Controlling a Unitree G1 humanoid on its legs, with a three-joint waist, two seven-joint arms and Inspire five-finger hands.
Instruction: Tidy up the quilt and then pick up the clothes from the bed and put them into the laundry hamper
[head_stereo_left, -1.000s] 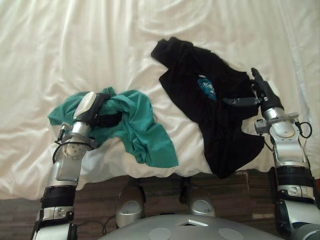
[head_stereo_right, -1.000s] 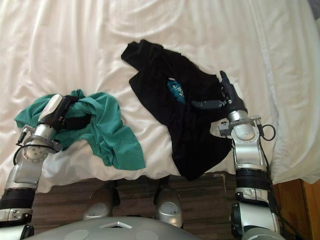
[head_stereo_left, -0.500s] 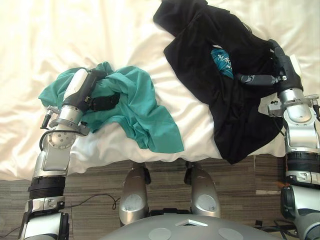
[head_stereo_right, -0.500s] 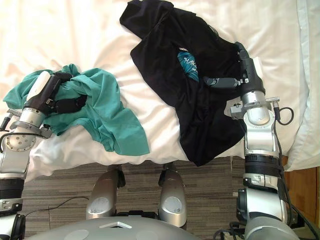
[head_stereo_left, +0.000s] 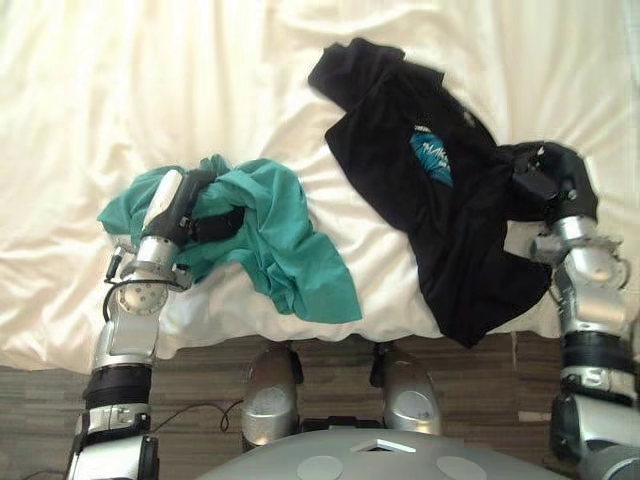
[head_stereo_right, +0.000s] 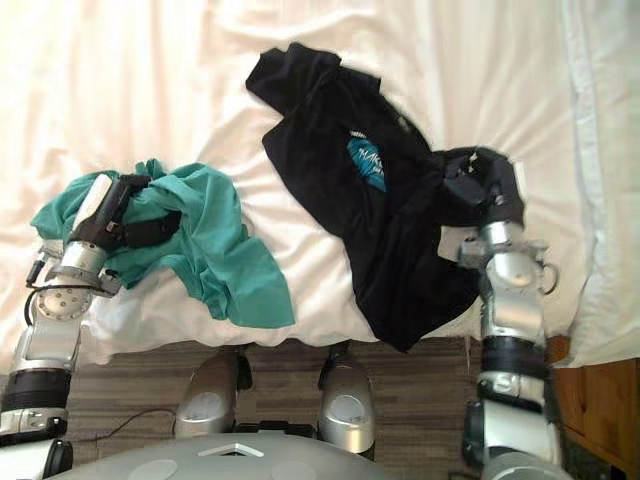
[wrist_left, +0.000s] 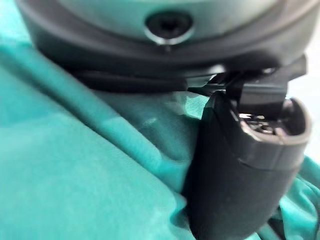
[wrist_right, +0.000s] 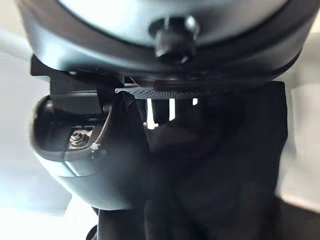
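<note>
Setting: A bed under a white quilt, seen from above, with a strip of dark wood floor along its nearest edge.
Near left: The left hand lies on a crumpled green shirt. Its fingers are curled down into the cloth and its thumb is pressed across a fold, so it is grasping the shirt.
Near right: The right hand is clenched on a bunched edge of a black shirt. Dark cloth fills its palm in the right wrist view.
Shirt positions: Both shirts lie on the bed, well apart. The black shirt's lower hem droops over the mattress edge.
Further back: The black shirt stretches away up the bed, with a teal print near its middle. Beyond it the quilt is rumpled in soft creases.
Task stage: Probably the start of lifting the clothes.
Risk, grip: Each hand holds only a fold, so cloth could slip free during the lift.
Risk, trailing: Long loose tails could drag the quilt out of order, or drop to the floor.
</note>
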